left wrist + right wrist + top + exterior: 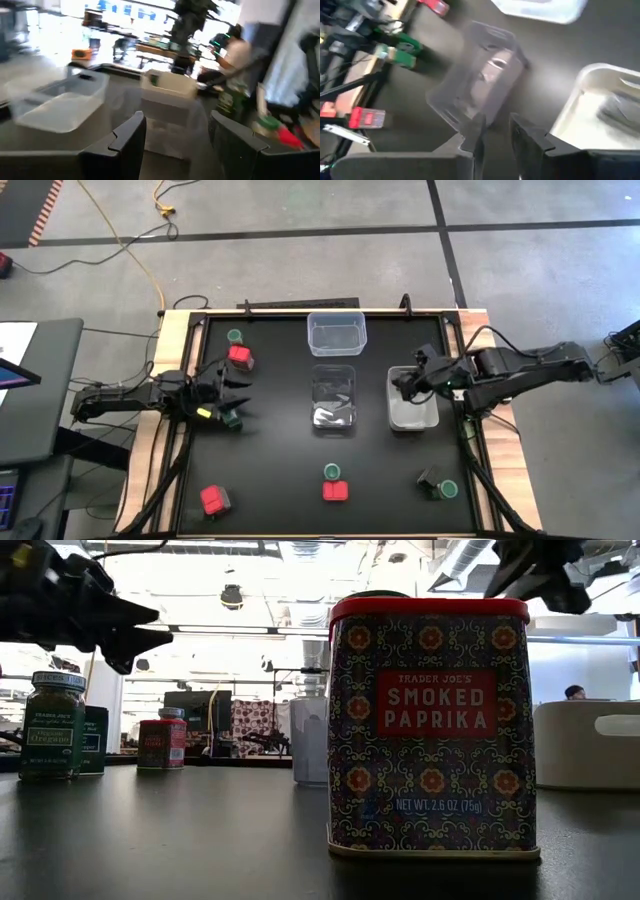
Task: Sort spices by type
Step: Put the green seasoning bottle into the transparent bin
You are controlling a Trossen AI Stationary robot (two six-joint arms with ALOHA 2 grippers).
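The spices stand scattered on the black table. A red tin [240,357] and a green-lidded jar [234,337] stand far left, and another green-lidded jar [232,420] is just beside my left gripper [237,393]. That gripper is open, empty and raised above the table [150,625]. Near the front edge are a red paprika tin [335,491] [430,730], a green-lidded jar [332,471], a red tin [214,500], and a dark block [430,479] next to a green-lidded jar [448,490]. My right gripper [400,385] hovers mostly shut and empty over the right tub [425,420].
Two clear plastic tubs and a white one sit mid-table: the far one [337,317], the middle one [333,430] and the right one. The table has a raised black rim [170,330]. Open black surface lies between the left jars and the middle tub. A person [574,692] shows in the room behind.
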